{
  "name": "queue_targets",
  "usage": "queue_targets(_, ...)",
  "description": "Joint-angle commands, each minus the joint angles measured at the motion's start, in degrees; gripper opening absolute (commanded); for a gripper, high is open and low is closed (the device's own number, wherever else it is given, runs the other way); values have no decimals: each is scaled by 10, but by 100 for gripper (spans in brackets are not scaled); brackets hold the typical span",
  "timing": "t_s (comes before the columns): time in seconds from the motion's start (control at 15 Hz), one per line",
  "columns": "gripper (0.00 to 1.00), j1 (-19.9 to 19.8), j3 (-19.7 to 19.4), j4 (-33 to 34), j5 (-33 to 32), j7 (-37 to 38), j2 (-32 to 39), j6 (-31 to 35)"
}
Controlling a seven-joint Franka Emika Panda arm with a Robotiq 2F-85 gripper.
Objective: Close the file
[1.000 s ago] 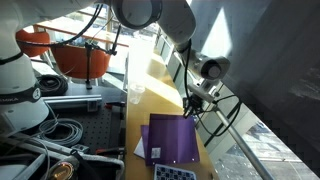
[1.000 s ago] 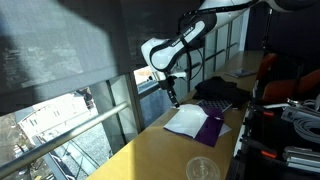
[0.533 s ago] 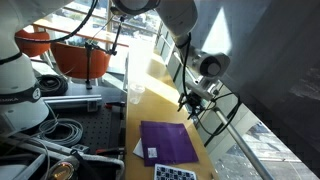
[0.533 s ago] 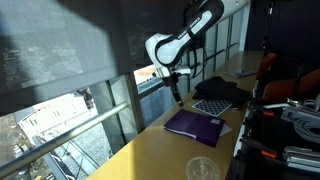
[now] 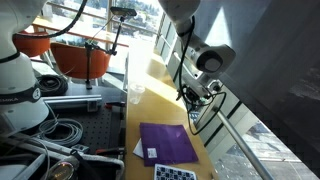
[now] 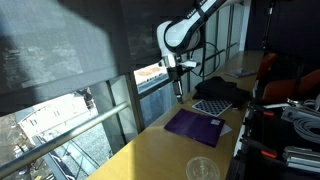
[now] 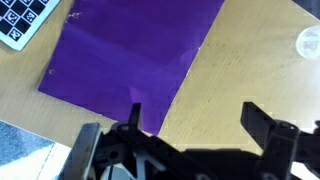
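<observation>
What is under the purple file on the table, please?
The purple file lies flat and closed on the table. A white paper corner shows at its edge; anything else beneath or inside is covered.

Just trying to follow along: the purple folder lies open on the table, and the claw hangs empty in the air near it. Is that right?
Not quite. The purple folder lies closed on the table, cover flat, as the wrist view shows. The claw does hang empty in the air near it.
</observation>
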Motion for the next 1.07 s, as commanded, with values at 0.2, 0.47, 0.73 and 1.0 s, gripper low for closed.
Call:
queue_targets(0.2,100,-46,-6,-189,53,64,-144,43)
queue_targets(0.47,100,-45,-22,-299,39,95,-255,33)
queue_targets(0.73,100,-42,-23,-429,39,76,-385,48)
queue_targets(1.0,100,-39,-32,-515,14,75,-491,56)
